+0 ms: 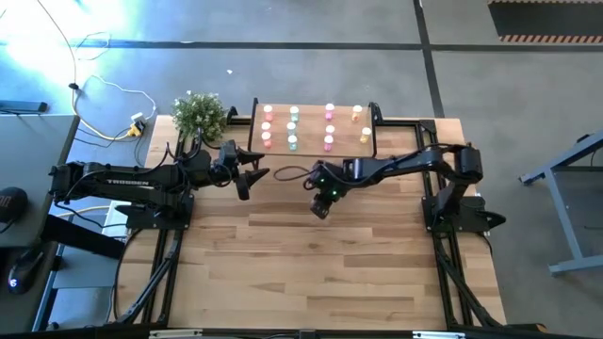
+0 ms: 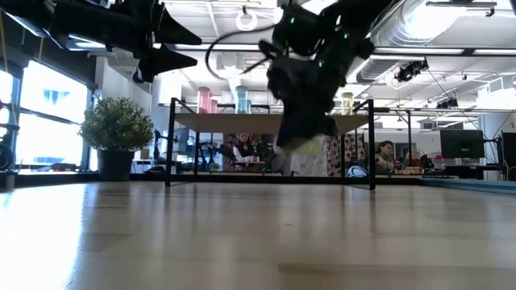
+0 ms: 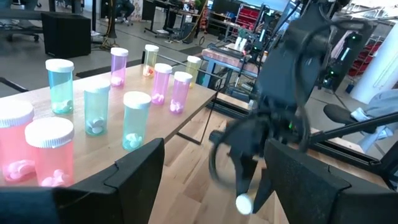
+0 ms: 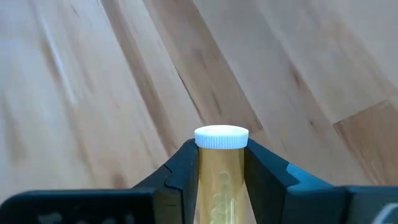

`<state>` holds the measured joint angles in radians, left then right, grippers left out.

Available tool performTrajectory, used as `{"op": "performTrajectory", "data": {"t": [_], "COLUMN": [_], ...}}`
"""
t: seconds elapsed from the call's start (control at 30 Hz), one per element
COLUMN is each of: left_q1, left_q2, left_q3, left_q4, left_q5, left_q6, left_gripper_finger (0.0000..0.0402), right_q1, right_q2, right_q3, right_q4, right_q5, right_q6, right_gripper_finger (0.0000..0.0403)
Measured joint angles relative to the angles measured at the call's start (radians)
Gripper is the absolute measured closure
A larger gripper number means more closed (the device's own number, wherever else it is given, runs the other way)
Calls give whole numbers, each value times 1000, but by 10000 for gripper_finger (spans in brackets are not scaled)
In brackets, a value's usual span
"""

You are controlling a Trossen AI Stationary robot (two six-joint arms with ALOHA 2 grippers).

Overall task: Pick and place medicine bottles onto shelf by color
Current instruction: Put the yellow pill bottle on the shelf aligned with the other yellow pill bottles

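My right gripper [image 1: 322,203] hangs over the middle of the table, shut on a yellow medicine bottle [image 4: 221,182] with a white cap [image 4: 221,137]. The shelf [image 1: 311,102] stands at the table's far edge. On its light wood top, bottles stand in columns: red [image 1: 267,127], green [image 1: 293,127], pink [image 1: 329,127] and yellow [image 1: 362,125]. My left gripper [image 1: 252,175] hovers open to the left of the shelf's near corner, with nothing between its fingers [image 3: 134,180]. My right gripper pinches the yellow bottle's body [image 4: 221,174] between its two fingers [image 4: 183,180], which lie along the bottle. The white cap sticks out past the fingertips. The fingers slant down from the table's right side. The bottle is tilted cap-down [image 3: 244,203] and lifted clear of the table.
A small potted plant [image 1: 200,113] stands at the table's far left corner, beside the shelf. The wood tabletop [image 1: 311,264] stretches bare toward the near edge. In the low view, people sit in the room beyond the table [image 2: 242,149].
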<state>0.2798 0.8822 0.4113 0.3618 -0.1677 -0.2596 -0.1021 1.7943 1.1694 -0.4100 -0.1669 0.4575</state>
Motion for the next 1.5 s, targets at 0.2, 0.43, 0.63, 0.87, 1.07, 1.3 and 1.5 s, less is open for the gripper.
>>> {"op": "performTrajectory", "data": {"t": [0.2,0.43,0.63,0.87,1.07,1.3,1.5], "left_q1": [0,0,-1,-1,-28,-103,-149], "left_q2": [0,0,0,0,11,73,171], "left_q3": [0,0,0,0,0,22,136], "left_q4": [0,0,2,7,116,239,241], "left_q5": [41,103,193,305,383,385,377], "left_q6": [0,1,-35,-108,-179,-198,-152], "left_gripper_finger": [133,133,133,133,133,133,133], "right_q1": [42,134,211,270,288,286,285], "right_q2": [-104,-207,-234,-230,-231,-231,-231], "right_q3": [0,1,1,1,1,1,1], "right_q4": [89,189,300,451,659,844,922], "right_q5": [38,259,461,669,711,619,526], "right_q6": [132,248,282,253,131,0,-37], "right_gripper_finger": [304,304,304,304,304,304,304]}}
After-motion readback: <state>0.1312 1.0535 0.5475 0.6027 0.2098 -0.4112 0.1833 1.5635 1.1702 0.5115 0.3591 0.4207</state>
